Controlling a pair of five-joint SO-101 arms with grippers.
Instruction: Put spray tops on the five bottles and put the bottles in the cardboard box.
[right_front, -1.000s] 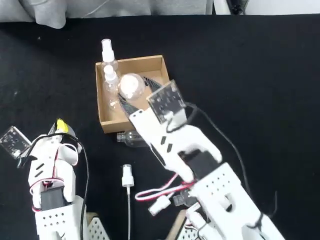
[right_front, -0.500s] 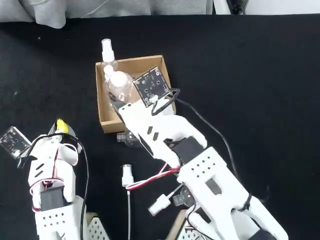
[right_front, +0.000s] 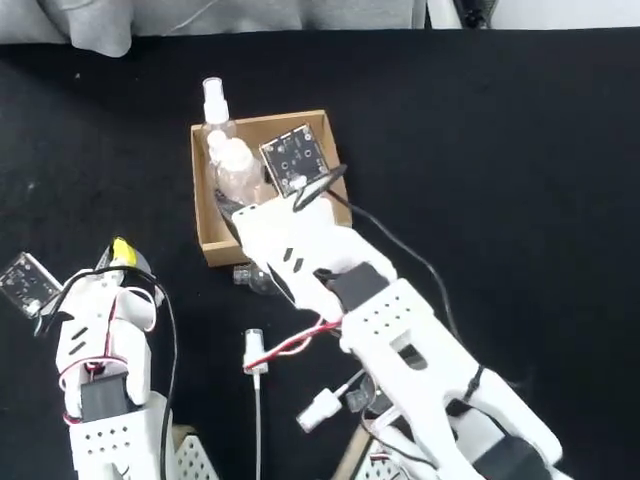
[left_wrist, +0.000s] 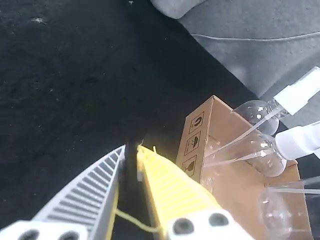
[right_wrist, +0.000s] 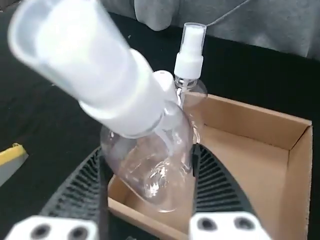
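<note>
High view: bottle (right_front: 238, 170) tilted, pointing far-left.

Light falls soft and even from overhead; the black counter (right_front: 520, 150) swallows it and shows almost no cast shadows; the white arm shells (right_front: 400, 330) stand very bright against it, near washed out on their upper faces. In the right wrist view the clear bottle (right_wrist: 150, 170) carries small white glints; its spray top (right_wrist: 75, 60), close to the lens, looms large and pale; the cardboard box (right_wrist: 250, 150) is evenly lit inside, with faint shade along its walls. In the left wrist view the yellow finger (left_wrist: 170, 190) of the left tool (left_wrist: 132, 150) is strongly lit; the grey cloth (left_wrist: 250, 30) behind sits duller.
</note>
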